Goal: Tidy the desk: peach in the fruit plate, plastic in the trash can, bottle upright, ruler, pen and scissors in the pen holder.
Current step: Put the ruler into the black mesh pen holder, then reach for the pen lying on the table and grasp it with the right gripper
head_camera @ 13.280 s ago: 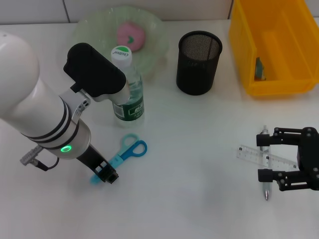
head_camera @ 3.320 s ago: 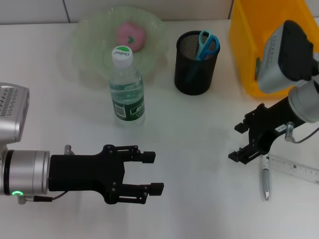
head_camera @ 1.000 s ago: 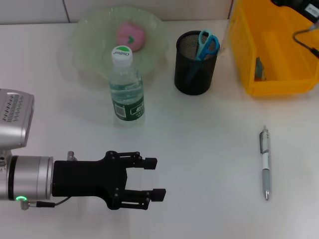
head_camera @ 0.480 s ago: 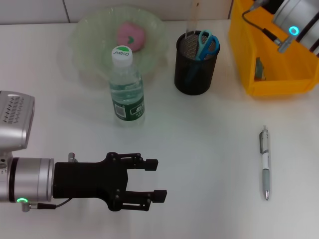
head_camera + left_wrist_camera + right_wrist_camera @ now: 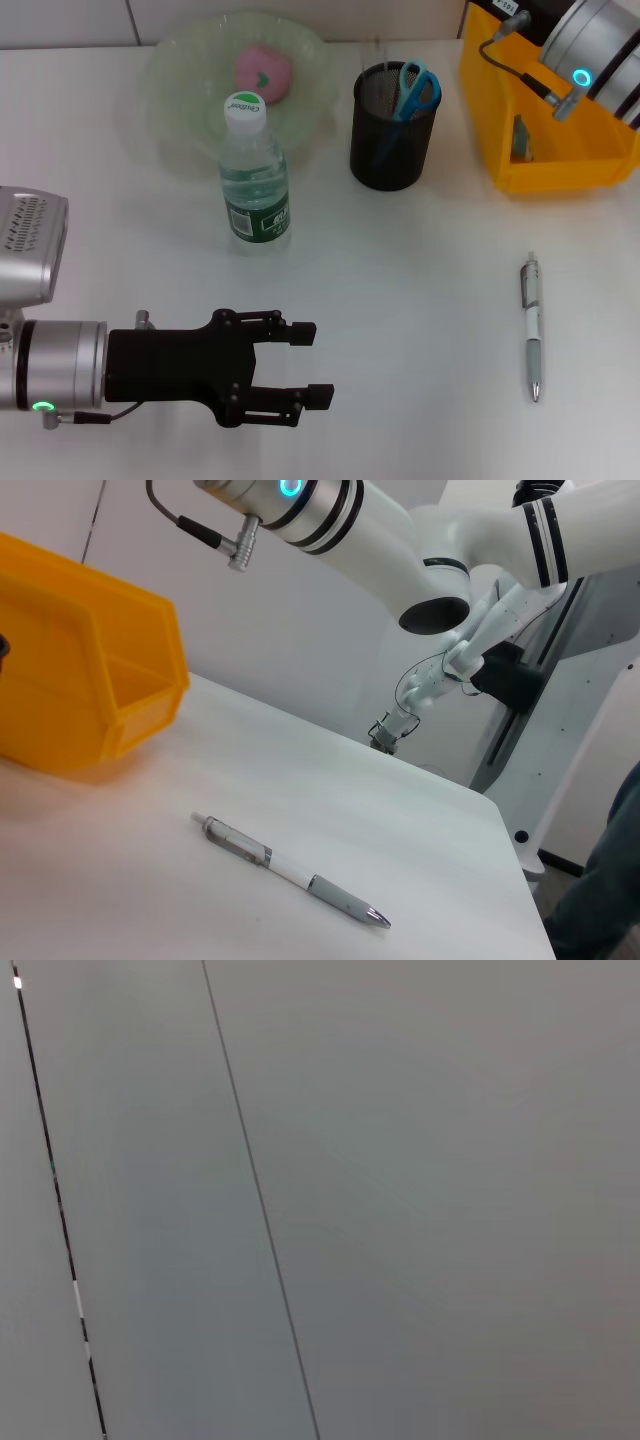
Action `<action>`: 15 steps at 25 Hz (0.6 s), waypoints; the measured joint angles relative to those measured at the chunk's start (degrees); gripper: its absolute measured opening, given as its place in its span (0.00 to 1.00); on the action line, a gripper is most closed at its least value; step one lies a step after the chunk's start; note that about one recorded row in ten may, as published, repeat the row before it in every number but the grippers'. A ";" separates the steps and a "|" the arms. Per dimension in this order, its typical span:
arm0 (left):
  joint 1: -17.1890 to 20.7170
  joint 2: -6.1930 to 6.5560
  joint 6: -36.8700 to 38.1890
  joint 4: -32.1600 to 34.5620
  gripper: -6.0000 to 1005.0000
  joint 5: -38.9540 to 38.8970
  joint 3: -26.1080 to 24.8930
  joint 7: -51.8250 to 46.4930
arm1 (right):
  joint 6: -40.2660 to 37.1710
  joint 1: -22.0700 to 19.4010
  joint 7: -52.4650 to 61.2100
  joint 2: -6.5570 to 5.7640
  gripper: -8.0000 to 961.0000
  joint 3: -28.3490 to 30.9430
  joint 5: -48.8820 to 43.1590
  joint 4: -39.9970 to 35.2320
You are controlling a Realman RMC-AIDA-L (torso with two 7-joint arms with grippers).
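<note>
At the near left of the tabletop (image 5: 400, 300), seen from the head, the left gripper (image 5: 305, 360) hangs low with its black fingers (image 5: 298, 327) spread apart and nothing between them. The right arm (image 5: 590, 45) shows only at about 1 o'clock, above the yellow bin (image 5: 560, 165); its gripper lies outside that view, so I cannot tell how its fingers stand.

The left wrist view adds what the head view lacks: the pen (image 5: 290, 872) lying flat and alone on the white surface, the bin's outer wall (image 5: 90, 695) beside it, and the robot's white body and a grey wall beyond. The right wrist view shows only a plain grey wall with thin dark seams.

In the head view the pen (image 5: 532, 325) lies at about 4 o'clock, well apart from everything. The bottle (image 5: 255, 175) stands upright at about 11 o'clock, just in front of the fruit plate (image 5: 185, 85), which holds the peach (image 5: 263, 68). The mesh pen holder (image 5: 392, 135) at 12 o'clock holds the scissors (image 5: 415, 88); a thin pale strip rises from its far rim, too faint to name.
</note>
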 joint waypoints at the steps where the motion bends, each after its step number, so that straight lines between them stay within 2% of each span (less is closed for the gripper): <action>1: 0.00 0.00 0.00 0.00 0.77 0.00 0.00 0.00 | -0.83 -0.27 0.12 -0.02 0.64 -0.02 0.00 -0.07; 3: -0.01 0.00 0.01 0.00 0.77 0.00 0.00 0.00 | -3.28 -0.93 1.00 -0.25 0.72 -0.11 -0.15 -0.48; 4: -0.01 0.00 0.01 0.00 0.77 0.00 0.00 0.00 | -6.13 -2.47 3.86 -0.48 0.76 -1.06 -1.52 -3.12; 6: -0.02 0.01 0.04 0.00 0.77 0.00 0.00 0.00 | -7.27 -3.59 6.39 -0.61 0.76 -2.05 -2.72 -5.68; 8: -0.02 0.04 0.17 0.00 0.77 0.00 0.00 0.00 | -8.17 -6.60 13.93 -0.70 0.76 -5.44 -6.37 -13.94; 9: -0.03 0.06 0.23 0.00 0.77 0.00 0.00 0.00 | -8.51 -10.00 24.32 -0.80 0.76 -9.09 -12.49 -25.18; 10: -0.03 0.09 0.25 0.00 0.77 0.00 0.00 0.00 | -8.51 -10.00 24.32 -0.80 0.76 -9.09 -12.49 -25.18; 11: -0.03 0.09 0.25 0.00 0.77 0.00 0.00 0.00 | -8.78 -11.66 29.13 -0.84 0.75 -10.50 -16.16 -31.13; 13: -0.03 0.10 0.27 0.00 0.77 0.00 0.00 0.00 | -10.76 -14.23 39.12 -0.68 0.75 -11.55 -24.95 -42.06; 14: -0.02 0.10 0.27 0.00 0.77 0.00 0.00 0.00 | -14.76 -15.68 49.20 -0.52 0.75 -11.56 -33.97 -52.18; 15: -0.02 0.10 0.27 0.00 0.77 0.00 0.00 0.00 | -14.76 -15.68 49.20 -0.52 0.75 -11.56 -33.97 -52.18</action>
